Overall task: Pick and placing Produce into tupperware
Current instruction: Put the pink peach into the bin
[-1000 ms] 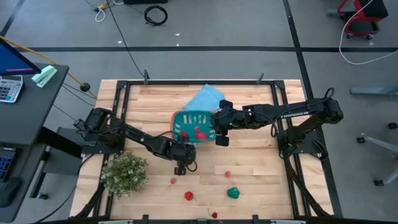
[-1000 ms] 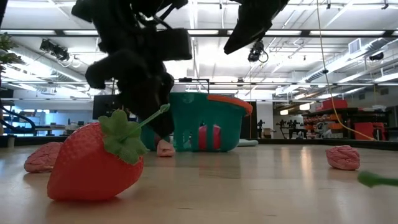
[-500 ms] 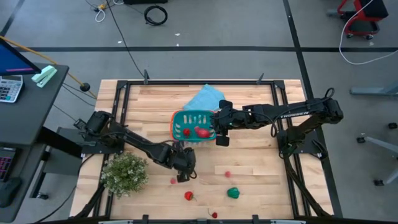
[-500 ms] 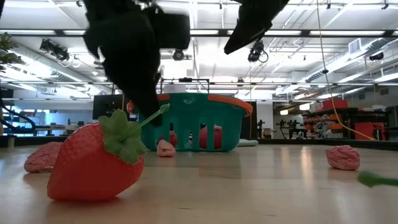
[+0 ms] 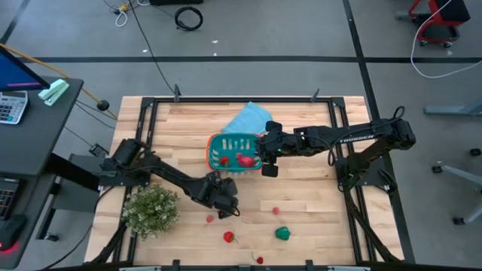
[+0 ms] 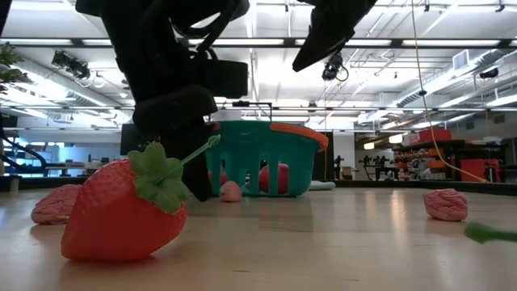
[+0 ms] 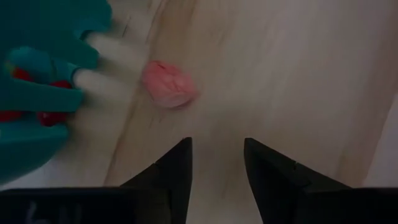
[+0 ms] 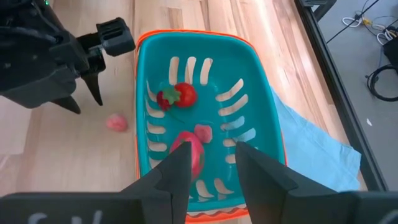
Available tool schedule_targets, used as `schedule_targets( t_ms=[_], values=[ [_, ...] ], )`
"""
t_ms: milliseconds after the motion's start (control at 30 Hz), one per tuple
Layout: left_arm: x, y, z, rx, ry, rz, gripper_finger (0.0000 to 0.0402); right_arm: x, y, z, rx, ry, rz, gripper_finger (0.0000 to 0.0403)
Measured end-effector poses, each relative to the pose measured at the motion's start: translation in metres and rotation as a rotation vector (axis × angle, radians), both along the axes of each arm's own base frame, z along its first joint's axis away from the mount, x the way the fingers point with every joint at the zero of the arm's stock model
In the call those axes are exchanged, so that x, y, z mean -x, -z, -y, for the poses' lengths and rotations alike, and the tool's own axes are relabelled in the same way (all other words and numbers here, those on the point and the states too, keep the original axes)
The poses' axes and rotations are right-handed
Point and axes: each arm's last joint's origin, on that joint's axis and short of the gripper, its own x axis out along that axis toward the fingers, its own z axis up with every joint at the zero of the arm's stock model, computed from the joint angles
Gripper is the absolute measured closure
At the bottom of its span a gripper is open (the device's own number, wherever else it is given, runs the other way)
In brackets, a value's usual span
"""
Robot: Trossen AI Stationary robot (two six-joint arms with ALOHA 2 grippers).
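Note:
The teal basket with the orange-red rim (image 5: 235,153) stands mid-table, on a corner of a light-blue cloth. Inside it lie a strawberry (image 8: 177,96), a red piece (image 8: 189,152) and a small pink piece (image 8: 203,132). Another pink piece (image 7: 169,84) rests on the wood just on the near side of the basket (image 7: 37,81), ahead of my open, empty left gripper (image 7: 217,163), which points down at the table (image 5: 224,208). My right gripper (image 8: 211,167) hovers open over the basket's right end (image 5: 263,156). More red pieces (image 5: 228,236) and a green one (image 5: 282,233) lie near the table's near edge.
A bushy potted plant (image 5: 151,209) stands at the near left. The light-blue cloth (image 5: 248,118) sticks out beyond the basket's far side. A big strawberry (image 6: 121,212) and pink pieces (image 6: 445,204) lie close to the low camera. Black rails frame the table.
My left gripper has turned and come down a little near the basket. The pink piece it stood over stays on the wood beside the basket, shifted slightly rightward in the low view.

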Motion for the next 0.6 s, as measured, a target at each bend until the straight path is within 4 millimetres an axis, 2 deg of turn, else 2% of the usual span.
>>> schedule_targets(
  t_ms=[200, 600],
  values=[
    [-0.005, -0.002, -0.011, -0.035, -0.051, 0.038, 0.0253, 0.0, 0.0, 0.0, 0.0, 0.0, 0.0, 0.027],
    [-0.017, 0.0, -0.036, -0.02, -0.144, 0.077, 0.0218, 0.0, 0.0, 0.0, 0.001, -0.001, 0.0, 0.027]
  ],
)
